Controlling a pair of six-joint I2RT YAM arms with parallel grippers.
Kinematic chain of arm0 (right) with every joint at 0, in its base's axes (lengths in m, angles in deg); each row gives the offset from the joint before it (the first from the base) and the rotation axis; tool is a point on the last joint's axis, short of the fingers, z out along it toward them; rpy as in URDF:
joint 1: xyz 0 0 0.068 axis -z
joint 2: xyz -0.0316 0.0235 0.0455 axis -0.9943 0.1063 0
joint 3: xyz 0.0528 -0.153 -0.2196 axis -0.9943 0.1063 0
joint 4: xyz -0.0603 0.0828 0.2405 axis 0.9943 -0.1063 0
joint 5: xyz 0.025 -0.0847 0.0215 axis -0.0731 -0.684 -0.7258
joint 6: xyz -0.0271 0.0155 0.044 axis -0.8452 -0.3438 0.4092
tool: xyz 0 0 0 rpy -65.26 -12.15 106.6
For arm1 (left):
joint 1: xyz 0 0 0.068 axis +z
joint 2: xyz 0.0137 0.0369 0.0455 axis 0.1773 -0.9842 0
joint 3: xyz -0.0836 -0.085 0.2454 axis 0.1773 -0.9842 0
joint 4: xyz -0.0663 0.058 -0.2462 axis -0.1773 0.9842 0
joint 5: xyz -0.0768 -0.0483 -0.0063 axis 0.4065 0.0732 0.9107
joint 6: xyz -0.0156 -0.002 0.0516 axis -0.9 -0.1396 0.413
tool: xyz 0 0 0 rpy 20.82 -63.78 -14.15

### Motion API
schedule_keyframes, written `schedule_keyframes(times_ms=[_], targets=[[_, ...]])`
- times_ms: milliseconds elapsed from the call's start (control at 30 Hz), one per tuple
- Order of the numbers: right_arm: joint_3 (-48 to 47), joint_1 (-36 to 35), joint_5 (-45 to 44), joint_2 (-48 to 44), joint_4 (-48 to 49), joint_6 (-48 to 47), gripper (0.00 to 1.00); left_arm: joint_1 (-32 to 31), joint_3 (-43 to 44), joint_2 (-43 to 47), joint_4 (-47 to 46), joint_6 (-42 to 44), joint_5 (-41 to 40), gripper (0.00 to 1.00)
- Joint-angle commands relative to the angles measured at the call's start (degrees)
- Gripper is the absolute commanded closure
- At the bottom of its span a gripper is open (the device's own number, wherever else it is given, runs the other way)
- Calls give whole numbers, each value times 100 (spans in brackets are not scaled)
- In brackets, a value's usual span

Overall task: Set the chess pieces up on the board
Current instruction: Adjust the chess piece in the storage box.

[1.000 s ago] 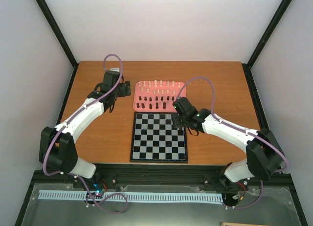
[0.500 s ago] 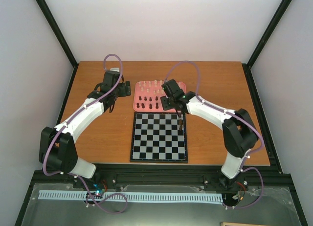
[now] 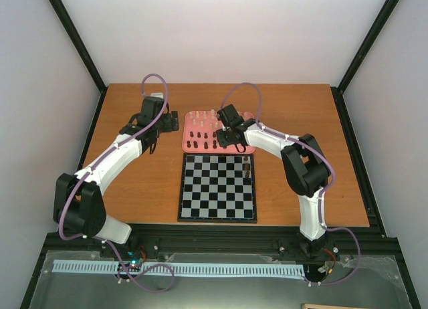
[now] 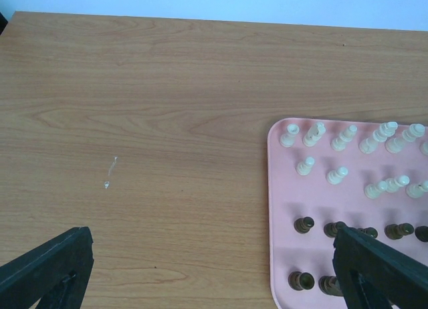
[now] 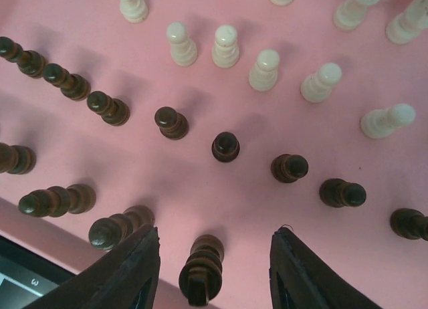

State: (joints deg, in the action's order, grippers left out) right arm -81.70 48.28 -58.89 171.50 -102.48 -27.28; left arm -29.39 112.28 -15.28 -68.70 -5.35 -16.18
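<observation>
The board [image 3: 217, 188] lies mid-table with dark chess pieces [image 3: 248, 168] standing in its right-hand column. Behind it the pink tray [image 3: 186, 147] holds the other chess pieces, cream ones [image 5: 225, 45] at the back and dark ones [image 5: 226, 146] in front. My right gripper [image 5: 214, 262] hangs open over the tray's front row. A tall dark piece [image 5: 200, 272] stands between its fingers [image 5: 134, 269], touching neither. My left gripper [image 4: 210, 269] is wide open over bare wood just left of the tray [image 4: 277, 255], holding nothing.
A corner of the board [image 5: 17, 279] shows at the right wrist view's lower left. Dark pieces [image 5: 57, 200] stand close on the left of the right gripper. Bare wooden table [image 4: 134, 122] stretches left of the tray. Black frame posts [image 3: 73, 35] flank the table.
My right gripper has moved from the board's right column back over the tray, leaving dark pieces on the board, and its jaws have narrowed somewhat. The left arm has not moved.
</observation>
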Motion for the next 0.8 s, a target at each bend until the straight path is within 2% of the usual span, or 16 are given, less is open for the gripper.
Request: schedule_keyframes(times_ms=[0, 233, 433, 767], targets=[[-223, 55, 118, 118, -12, -56, 54, 11, 170, -54, -20, -40, -81, 0], [-226, 81, 114, 171, -30, -74, 54, 11, 207, -157, -26, -28, -85, 0], [-240, 82, 165, 284, -51, -65, 63, 11, 207, -174, -28, -29, -89, 0], [-347, 81, 253, 388, -123, -83, 63, 11, 215, -167, -21, -21, -127, 0]])
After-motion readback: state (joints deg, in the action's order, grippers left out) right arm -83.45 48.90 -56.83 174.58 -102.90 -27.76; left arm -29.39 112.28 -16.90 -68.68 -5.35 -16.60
